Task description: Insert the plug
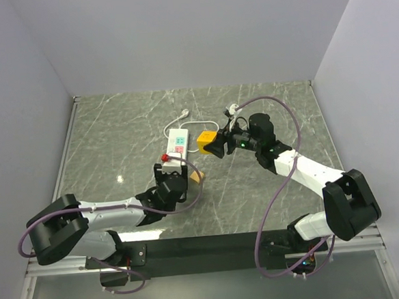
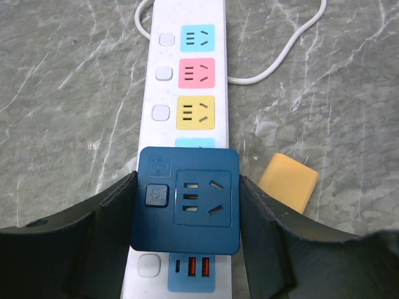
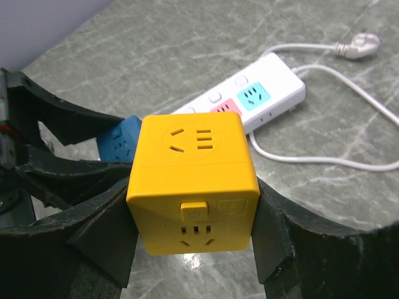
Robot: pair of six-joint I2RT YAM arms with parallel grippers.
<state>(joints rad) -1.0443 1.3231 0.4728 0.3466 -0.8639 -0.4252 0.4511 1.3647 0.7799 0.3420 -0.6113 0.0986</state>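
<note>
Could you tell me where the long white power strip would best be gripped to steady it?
The long white power strip lies flat, so pinch its long straight sides from above, near the far cord end; the dark blue cube adapter covers the near end.

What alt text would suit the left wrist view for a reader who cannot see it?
The black-fingered left gripper clasps a dark blue square plug-in socket cube over a long white plastic power strip with blue, pink and yellow outlets. An orange-yellow rounded block lies beside the strip on the grey marble table.
</note>
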